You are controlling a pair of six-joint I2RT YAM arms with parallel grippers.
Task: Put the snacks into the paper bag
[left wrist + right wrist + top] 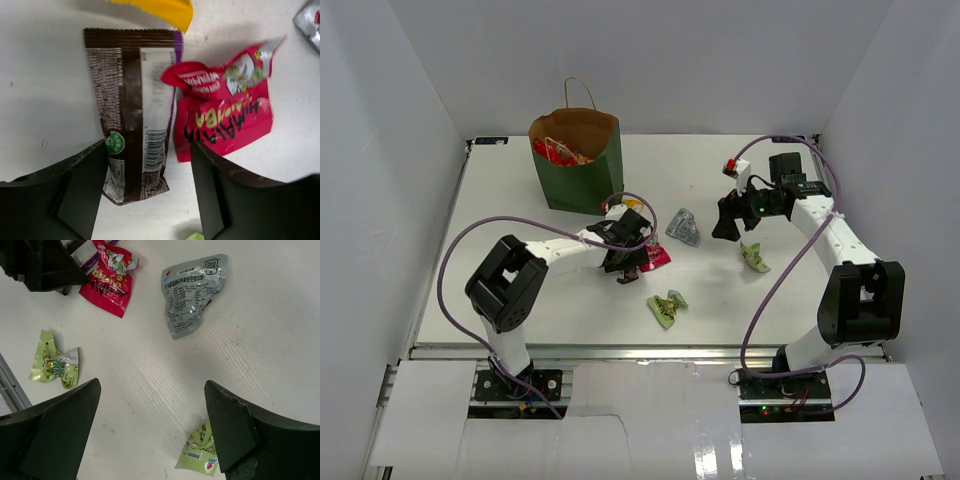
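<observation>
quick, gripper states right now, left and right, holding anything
Left gripper: open, jaws either side of the brown packet, not gripping it.
Right gripper: open, holding nothing.

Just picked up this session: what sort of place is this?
Probably a lab robot test booth: plain white panel walls box in a white tabletop, with crinkly snack packets staged near a dark green paper bag.

- Pink-red packet (pixel 225 117): large black and yellow lettering, upside down, apparently "HIMALAYA".
- Brown packet (pixel 132 115): barcode and round green seal; fine print illegible.
- Silver-grey packet (pixel 192 290): dark print, unreadable.
</observation>
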